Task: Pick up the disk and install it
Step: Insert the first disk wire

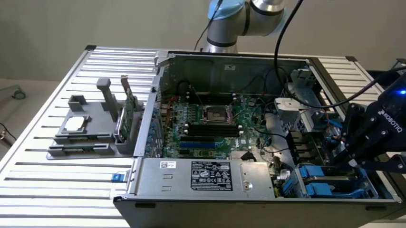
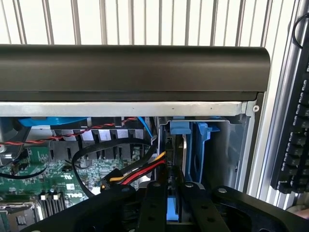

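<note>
Claw: pressed on the disk, gripping its blue carrier edge-on to slide in.
Disk: between the fingers, partly down inside the drive bay.
Bay: directly beneath claw, in computer case corner.

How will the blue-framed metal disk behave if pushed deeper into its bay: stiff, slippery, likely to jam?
Probably stiff: the blue-framed disk between the gripper fingers looks like a flat metal slab, unlikely to flex. Its plastic carrier may slide easily along the blue bay rails. The red, yellow and black cable bundle lies right beside it and could snag or be pinched.
</note>
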You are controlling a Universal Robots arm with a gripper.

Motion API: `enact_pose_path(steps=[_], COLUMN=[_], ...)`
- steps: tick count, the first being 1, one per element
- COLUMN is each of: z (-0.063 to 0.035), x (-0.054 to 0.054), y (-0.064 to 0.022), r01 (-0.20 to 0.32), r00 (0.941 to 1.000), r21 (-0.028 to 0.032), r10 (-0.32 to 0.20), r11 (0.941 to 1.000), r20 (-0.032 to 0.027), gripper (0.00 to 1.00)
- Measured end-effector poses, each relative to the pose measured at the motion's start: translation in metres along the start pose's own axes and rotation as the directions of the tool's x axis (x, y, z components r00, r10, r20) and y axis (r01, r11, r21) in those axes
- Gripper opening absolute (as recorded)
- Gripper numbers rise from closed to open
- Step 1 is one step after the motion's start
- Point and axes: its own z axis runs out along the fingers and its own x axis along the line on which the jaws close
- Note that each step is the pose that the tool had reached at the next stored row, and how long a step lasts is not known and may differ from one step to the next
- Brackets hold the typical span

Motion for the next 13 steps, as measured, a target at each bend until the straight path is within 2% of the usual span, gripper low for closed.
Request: enact_pose_path(steps=[13], z=[0.0017], x=[-0.0001], y=[0.0006], r01=[-0.023], r00=[0.9997], r21=[0.0013], r10=[0.023], r11=[0.9997], r20=[-0.0047], gripper=[0.17])
